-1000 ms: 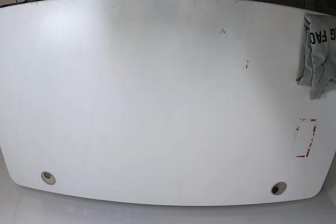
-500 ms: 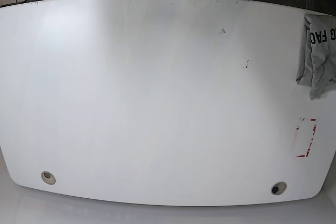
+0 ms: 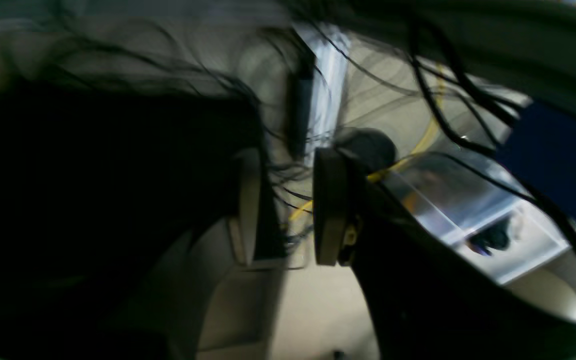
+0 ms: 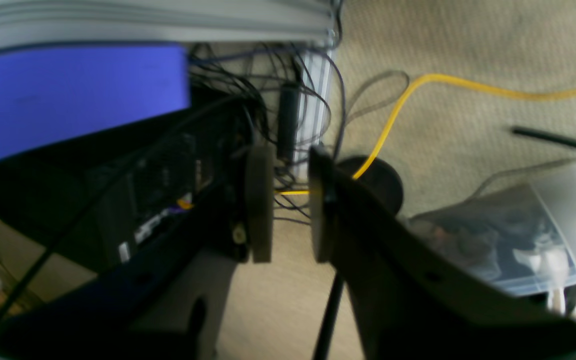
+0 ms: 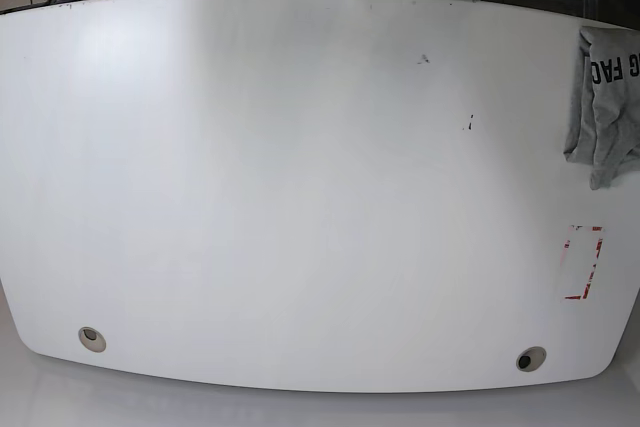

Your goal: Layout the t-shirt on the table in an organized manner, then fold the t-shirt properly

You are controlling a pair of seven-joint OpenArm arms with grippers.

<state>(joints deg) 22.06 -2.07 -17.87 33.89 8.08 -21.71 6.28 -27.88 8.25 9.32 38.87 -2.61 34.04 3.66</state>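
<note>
We log table [image 5: 300,197]: white, two grommets [image 5: 92,338] near front edge. T-shirt [image 5: 603,107]: grey, bunched at far right edge, partly out of frame. Right gripper [image 4: 285,202]: pads parted, nothing between. Left gripper [image 3: 288,207]: likewise parted, empty.

One t-shirt [image 5: 606,107], two grommets [image 5: 92,338], seemingly.
</note>
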